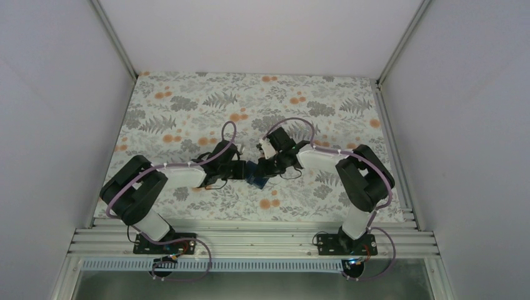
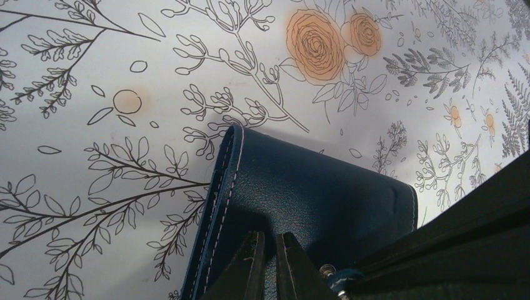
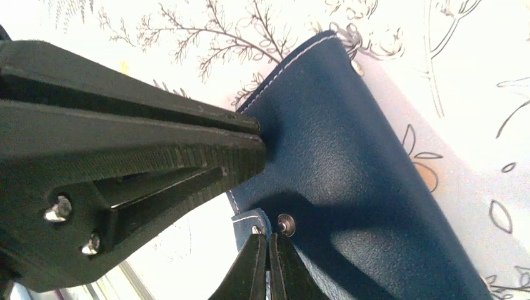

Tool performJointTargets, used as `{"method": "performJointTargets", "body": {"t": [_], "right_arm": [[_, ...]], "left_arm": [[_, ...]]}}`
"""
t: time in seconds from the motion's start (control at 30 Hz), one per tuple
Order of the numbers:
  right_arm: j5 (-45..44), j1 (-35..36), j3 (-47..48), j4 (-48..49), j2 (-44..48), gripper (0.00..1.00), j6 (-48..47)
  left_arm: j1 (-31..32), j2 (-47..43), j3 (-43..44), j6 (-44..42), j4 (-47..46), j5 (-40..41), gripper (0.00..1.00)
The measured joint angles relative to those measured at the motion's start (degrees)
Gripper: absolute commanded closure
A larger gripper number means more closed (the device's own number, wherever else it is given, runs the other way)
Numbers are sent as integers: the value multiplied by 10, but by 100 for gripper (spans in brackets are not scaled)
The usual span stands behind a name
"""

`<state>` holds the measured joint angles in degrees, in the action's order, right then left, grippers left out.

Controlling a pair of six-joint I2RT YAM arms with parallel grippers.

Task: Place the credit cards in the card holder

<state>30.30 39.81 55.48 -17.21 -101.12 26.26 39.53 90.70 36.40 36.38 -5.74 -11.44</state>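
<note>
From the top, the left gripper (image 1: 240, 170) and right gripper (image 1: 270, 167) meet tip to tip at the holder (image 1: 257, 177).

Left wrist: the fingers (image 2: 248, 265) pinch the holder's near edge, and it stretches ahead.

Right wrist: the fingers (image 3: 247, 272) pinch its snap tab (image 3: 250, 220), with the holder ahead and to the right.

No cards show.
</note>
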Motion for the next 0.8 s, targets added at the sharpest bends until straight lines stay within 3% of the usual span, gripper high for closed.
{"method": "performJointTargets", "body": {"t": [0.8], "right_arm": [[-22,-12,36,-40,-24,96,-19]], "left_arm": [[-1,14,-2,-11,-29,0,92]]}}
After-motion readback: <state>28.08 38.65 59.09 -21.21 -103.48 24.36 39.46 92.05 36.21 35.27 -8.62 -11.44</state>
